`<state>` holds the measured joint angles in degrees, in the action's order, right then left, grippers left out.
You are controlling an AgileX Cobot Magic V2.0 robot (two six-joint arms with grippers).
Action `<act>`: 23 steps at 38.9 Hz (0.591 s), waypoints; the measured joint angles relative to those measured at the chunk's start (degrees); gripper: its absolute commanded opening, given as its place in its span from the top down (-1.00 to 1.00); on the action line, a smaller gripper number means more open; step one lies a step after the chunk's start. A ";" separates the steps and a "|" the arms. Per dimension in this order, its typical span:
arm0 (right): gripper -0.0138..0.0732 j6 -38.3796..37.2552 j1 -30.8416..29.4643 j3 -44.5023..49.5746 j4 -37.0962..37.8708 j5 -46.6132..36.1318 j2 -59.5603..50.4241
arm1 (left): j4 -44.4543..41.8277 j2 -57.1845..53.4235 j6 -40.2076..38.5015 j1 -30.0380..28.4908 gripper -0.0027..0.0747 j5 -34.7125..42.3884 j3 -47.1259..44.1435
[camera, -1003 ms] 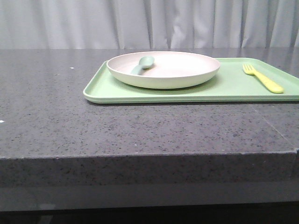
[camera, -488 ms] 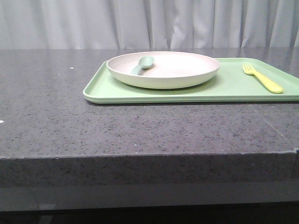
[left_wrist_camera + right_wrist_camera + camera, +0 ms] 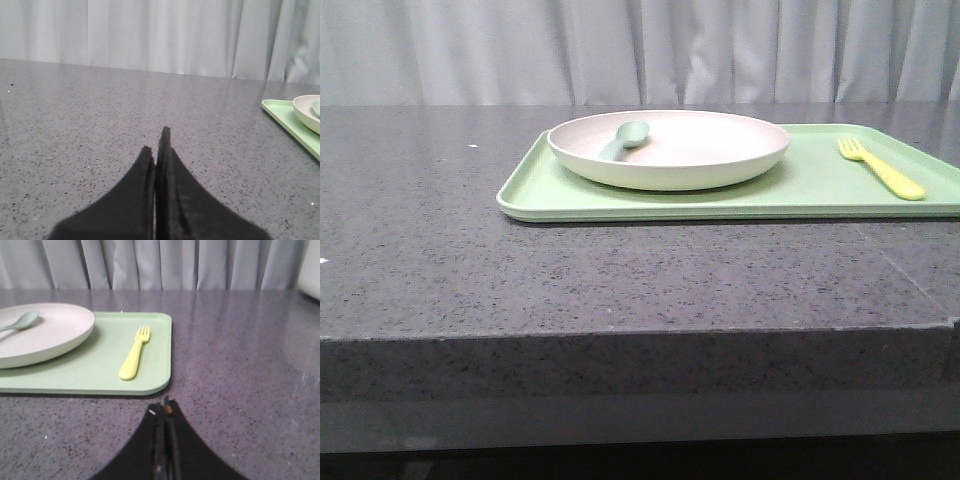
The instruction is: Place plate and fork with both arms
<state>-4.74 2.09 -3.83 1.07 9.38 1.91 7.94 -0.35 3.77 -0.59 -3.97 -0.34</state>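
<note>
Two pincers, both mine, both pressed together on nothing. My left gripper (image 3: 156, 142) hangs low over bare speckled grey counter (image 3: 470, 260), fingers meeting tip to tip, well apart from the pale green tray (image 3: 800, 190), whose far left corner and a sliver of plate show only at the edge of the left wrist view.

Moving right: the tray lies flat on the counter. On its left half sits the cream plate (image 3: 700, 160), upright, rim clear of the tray's lip. A grey-green spoon (image 3: 627, 138) rests inside the plate, bowl toward the far side.

Further right, on the tray's bare right portion, lies the yellow fork (image 3: 882, 168), apart from the plate. Its long axis runs near-to-far across the tray, slightly slanted; tines point away from me toward the curtain (image 3: 640, 50), handle end toward the tray's near edge.

My right gripper (image 3: 165, 407) hovers just off the tray's near right corner, over the counter, touching neither tray nor fork.
</note>
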 measured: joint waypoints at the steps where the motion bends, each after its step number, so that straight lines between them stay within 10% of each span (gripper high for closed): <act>1: 0.84 0.00 -0.23 1.23 0.00 -1.14 -1.04 | 0.00 0.00 0.00 0.00 0.98 0.00 0.00; 23: 0.84 0.00 -1.26 5.41 0.00 -10.33 -2.59 | 0.00 0.00 0.00 0.00 0.98 0.13 0.00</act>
<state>-4.74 0.83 1.58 1.07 -0.95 -0.68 7.94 -0.35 3.77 -0.59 -3.84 -0.34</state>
